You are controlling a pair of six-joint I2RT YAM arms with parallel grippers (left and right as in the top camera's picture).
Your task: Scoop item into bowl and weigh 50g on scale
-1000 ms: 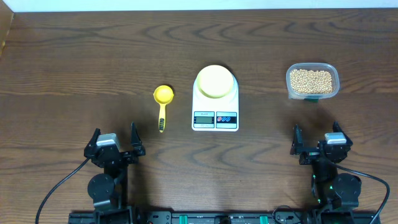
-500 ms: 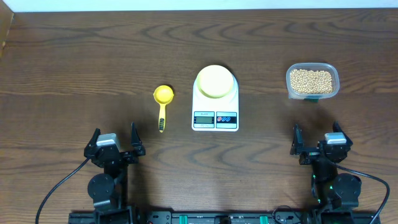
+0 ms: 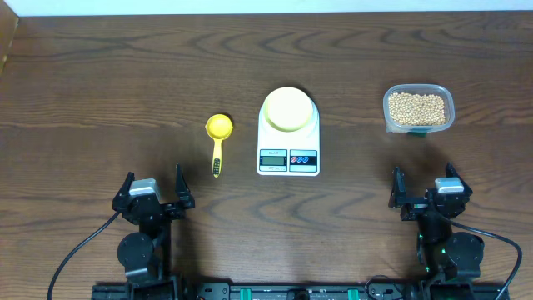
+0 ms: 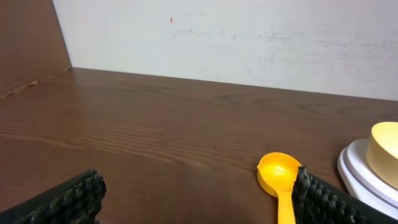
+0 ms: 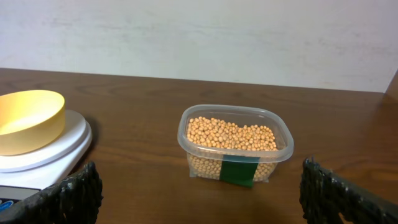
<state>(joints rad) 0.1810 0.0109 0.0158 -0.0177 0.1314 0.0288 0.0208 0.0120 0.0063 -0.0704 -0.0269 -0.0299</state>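
Standing unchanged over the last second: every item and both arms hold the same positions, so no step of the task has yet begun.

- Left claw (image 3: 153,177): near edge of the bench (image 3: 100,75), left side. Jaws spread wide, nothing between them. Its wrist view shows both ribbed pads (image 4: 68,200) apart with bare wood in the gap.
- Right claw (image 3: 423,172): near edge, right side. Jaws likewise spread wide and empty.
- Scale (image 3: 288,158): middle of the bench, display and buttons facing the near edge. The reading is too small to make out.
- Bowl (image 3: 289,108): sitting on the scale platform, upright, empty as far as the right wrist view shows.
- Beans (image 3: 417,108): all in the clear tub (image 3: 450,100), toward the right edge of the bench, well apart from the scale and directly beyond the right claw.
- Yellow scoop (image 3: 218,140): lying flat just left of the scale, cup toward the far edge, handle toward the near edge, beyond the left claw.

Assessment: task at zero; no beans in the bowl. The stillness suggests a start pose. The likely first move is the left claw reaching for the scoop handle, which lies low and thin on the wood and will need a careful pinch.
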